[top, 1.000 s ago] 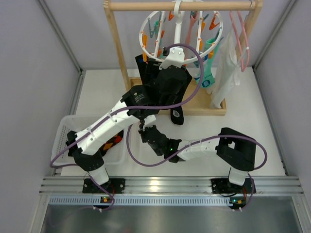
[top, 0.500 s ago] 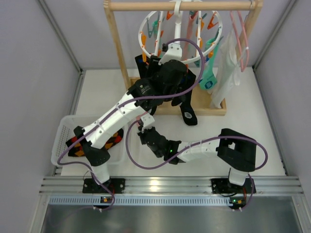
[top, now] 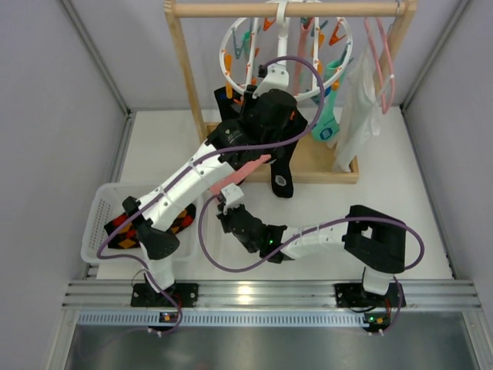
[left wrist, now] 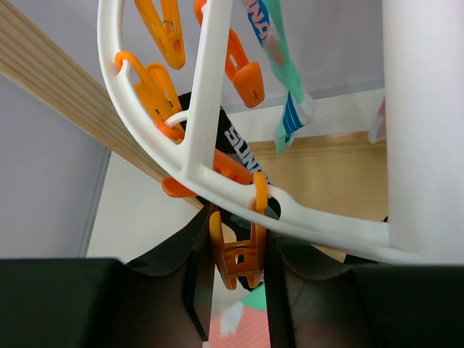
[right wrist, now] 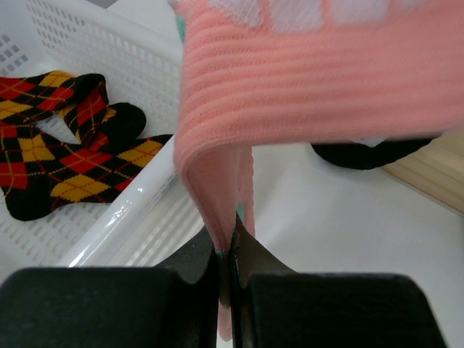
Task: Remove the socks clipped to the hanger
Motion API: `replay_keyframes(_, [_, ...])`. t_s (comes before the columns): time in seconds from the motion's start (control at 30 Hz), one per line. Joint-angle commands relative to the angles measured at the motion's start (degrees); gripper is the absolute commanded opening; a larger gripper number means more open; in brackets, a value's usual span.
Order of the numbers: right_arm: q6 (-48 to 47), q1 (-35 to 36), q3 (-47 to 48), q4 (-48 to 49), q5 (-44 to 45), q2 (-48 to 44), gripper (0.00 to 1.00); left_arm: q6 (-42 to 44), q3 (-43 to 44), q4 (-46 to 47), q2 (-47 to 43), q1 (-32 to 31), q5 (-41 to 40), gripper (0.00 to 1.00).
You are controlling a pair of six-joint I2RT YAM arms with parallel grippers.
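The rack (top: pixel 231 9) stands at the back of the bench (top: pixel 400 193), the hanger (top: pixel 283 35) hung off its top rail and a garment (top: pixel 362 116) just right of it. The left claw (left wrist: pixel 235 290) is up under the hanger, a clip (left wrist: pixel 235 250) between its jaws. The basket (top: pixel 96 214) sits front-left with socks (right wrist: pixel 51 163) in it; the right claw (right wrist: pixel 226 261), gripping a sock (right wrist: pixel 290 80), is just right of it.

The left arm (top: pixel 192 173) is standing stretched up and forward from its base, the left gripper (left wrist: pixel 237 243) pinching an orange clip (left wrist: pixel 233 264) between both fingers. The right arm (top: pixel 308 237) is lying folded low, the right gripper (right wrist: pixel 226 250) clamping a pink sock (right wrist: pixel 304 80).
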Motion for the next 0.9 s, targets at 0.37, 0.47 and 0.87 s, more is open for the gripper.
replay_keyframes(0.37, [1.6,4.0,-13.0,4.2,-0.6,-8.3,0.00,-6.0,-7.0,2.8,-9.0,1.2,10.9,0.32])
replay_keyframes(0.47, [1.7,4.8,-17.7,4.9,-1.9,-13.7,0.00,-10.8,-14.7,2.9,-15.9,1.2,15.6,0.46])
replay_keyframes(0.87, [-0.2,4.8,-19.4,-11.3,-8.5,-31.6,0.00,-17.2,-42.7,2.5,-44.7,1.2,21.9,0.98])
